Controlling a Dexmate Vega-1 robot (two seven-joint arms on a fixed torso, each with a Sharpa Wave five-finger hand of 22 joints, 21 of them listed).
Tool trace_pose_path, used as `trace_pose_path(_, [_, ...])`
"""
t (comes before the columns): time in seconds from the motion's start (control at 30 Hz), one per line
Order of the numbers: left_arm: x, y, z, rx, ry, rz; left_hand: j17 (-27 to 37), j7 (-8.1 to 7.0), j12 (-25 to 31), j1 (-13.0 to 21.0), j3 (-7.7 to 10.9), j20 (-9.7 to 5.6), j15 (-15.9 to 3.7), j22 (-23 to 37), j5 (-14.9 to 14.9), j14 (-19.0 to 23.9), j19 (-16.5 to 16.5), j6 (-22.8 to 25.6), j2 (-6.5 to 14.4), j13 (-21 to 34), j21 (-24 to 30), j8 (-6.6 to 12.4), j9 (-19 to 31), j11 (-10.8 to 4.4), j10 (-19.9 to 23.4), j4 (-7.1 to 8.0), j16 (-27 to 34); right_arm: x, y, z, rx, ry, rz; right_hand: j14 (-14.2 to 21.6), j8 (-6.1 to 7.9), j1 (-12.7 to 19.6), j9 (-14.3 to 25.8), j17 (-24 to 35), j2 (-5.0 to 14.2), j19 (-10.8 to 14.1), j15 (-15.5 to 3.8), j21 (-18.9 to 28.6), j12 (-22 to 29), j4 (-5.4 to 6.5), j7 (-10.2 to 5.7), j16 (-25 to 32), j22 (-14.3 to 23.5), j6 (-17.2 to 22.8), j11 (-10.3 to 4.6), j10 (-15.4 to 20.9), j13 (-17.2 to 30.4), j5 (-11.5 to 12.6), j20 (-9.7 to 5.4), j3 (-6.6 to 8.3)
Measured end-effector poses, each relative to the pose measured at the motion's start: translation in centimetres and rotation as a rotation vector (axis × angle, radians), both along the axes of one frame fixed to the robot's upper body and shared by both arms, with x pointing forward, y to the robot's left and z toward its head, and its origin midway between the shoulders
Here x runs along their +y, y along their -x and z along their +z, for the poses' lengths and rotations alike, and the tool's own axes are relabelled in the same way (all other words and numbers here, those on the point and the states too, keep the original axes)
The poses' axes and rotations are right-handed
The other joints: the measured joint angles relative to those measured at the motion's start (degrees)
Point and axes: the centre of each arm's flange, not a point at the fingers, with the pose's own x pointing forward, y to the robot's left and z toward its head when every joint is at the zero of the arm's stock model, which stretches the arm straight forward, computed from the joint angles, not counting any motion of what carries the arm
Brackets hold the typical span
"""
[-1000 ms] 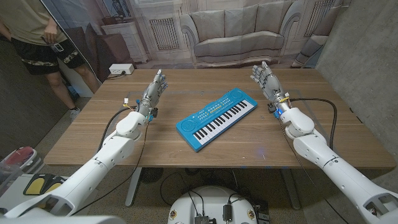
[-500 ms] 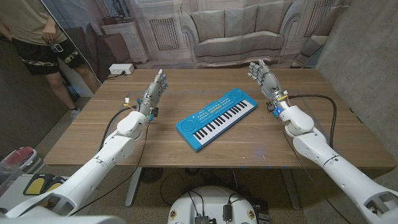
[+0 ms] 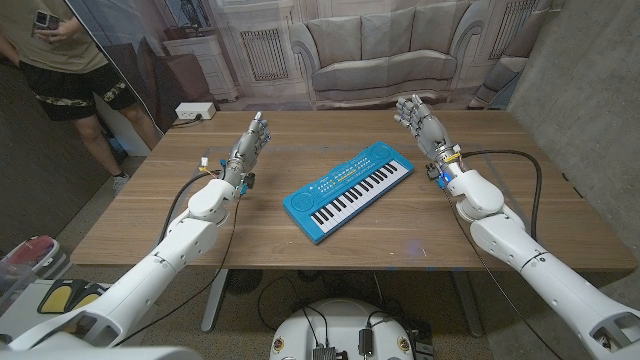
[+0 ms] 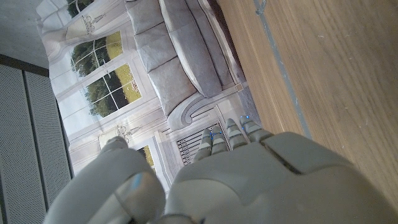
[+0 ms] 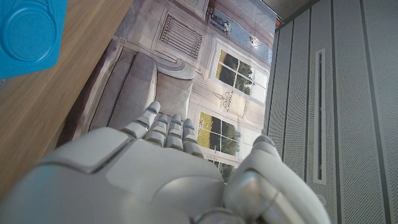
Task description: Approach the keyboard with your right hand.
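A blue toy keyboard with white and black keys lies slantwise in the middle of the wooden table. My right hand is raised off the table to the right of the keyboard's far end, fingers apart and holding nothing. A corner of the keyboard shows in the right wrist view, beyond that hand. My left hand is held level above the table's left side, well away from the keyboard, fingers extended and empty. The palm side of the left hand shows in the left wrist view.
A person stands beyond the table's far left corner, holding a phone. A white power strip lies on the table's far left corner. Black cable loops from my right forearm over the table's right part.
My right hand has shifted slightly left and up, toward the keyboard's far end. The left hand has not moved. The person has raised a phone.
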Motion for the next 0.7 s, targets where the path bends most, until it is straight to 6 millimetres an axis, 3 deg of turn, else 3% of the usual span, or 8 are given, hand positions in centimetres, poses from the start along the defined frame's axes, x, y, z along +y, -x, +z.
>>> trace_pose_path(0.7, [0.1, 0.9, -0.2, -0.008, -0.003, 0.008, 0.00, -0.31, 0.00, 0.30, 0.01, 0.00, 0.00, 0.30, -0.24, 0.00, 0.00, 0.30, 0.31, 0.00, 0.00, 0.00, 0.00, 0.00, 0.00, 0.01, 0.00, 1.2, 1.6, 0.2, -0.058, 0.045, -0.028, 0.20, 0.00, 0.15, 0.00, 0.00, 0.16, -0.01, -0.21, -0.64, 0.00, -0.48, -0.22, 0.00, -0.01, 0.22, -0.20, 0.63, 0.00, 0.00, 0.01, -0.01])
